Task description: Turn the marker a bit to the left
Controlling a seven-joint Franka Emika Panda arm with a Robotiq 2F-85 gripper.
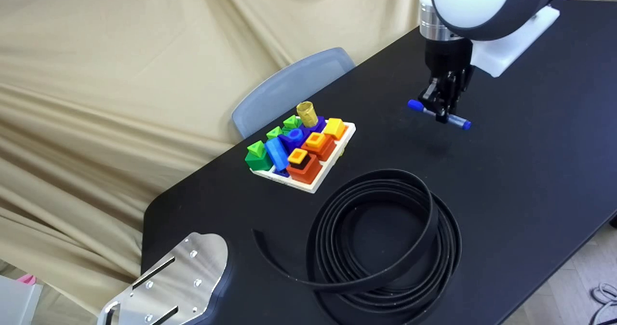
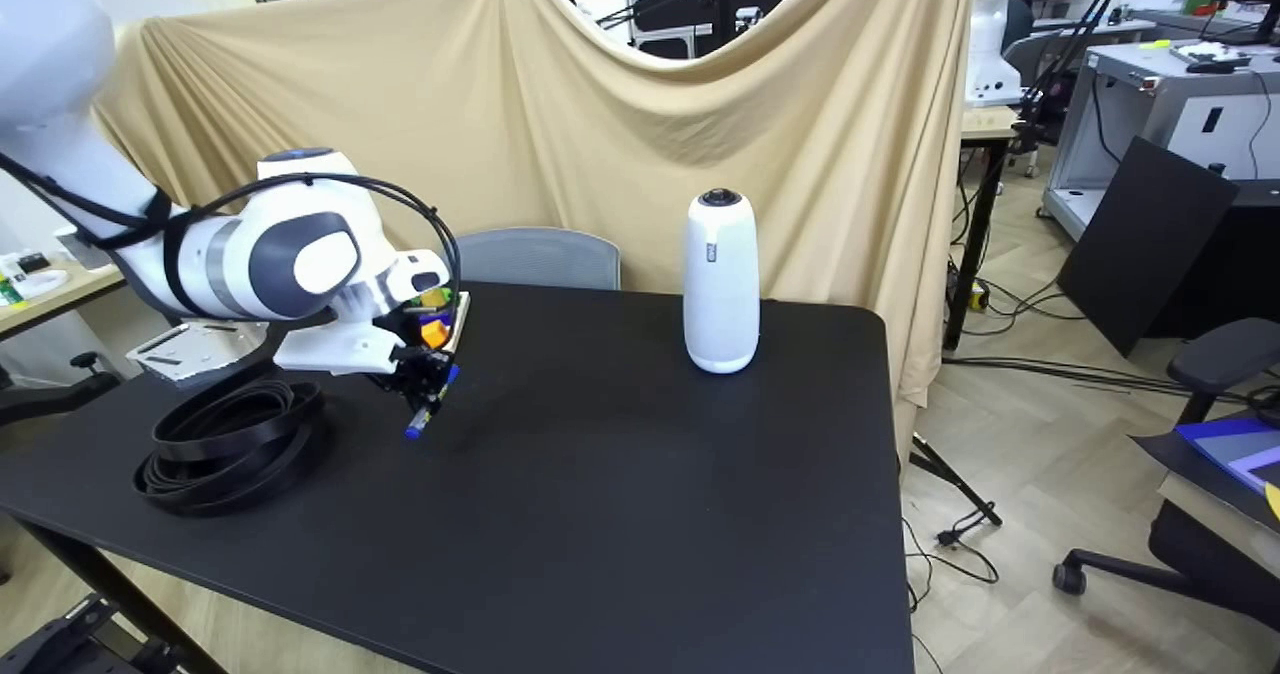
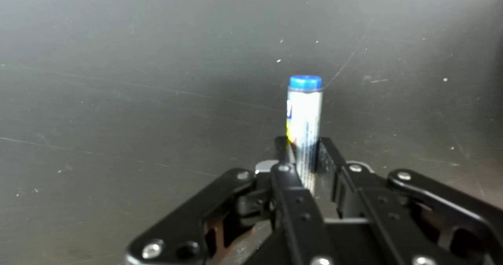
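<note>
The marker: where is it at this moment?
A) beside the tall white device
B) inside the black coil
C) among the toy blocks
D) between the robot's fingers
D, because the wrist view shows the marker between the fingers, and in an exterior view its blue ends stick out beyond them.

Arm point(image 2: 290, 264) bent, gripper point(image 3: 303, 147) downward; 2 fingers point(image 3: 332, 153) clamped

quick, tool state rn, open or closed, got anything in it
Tool: closed, holding the marker near its middle.
</note>
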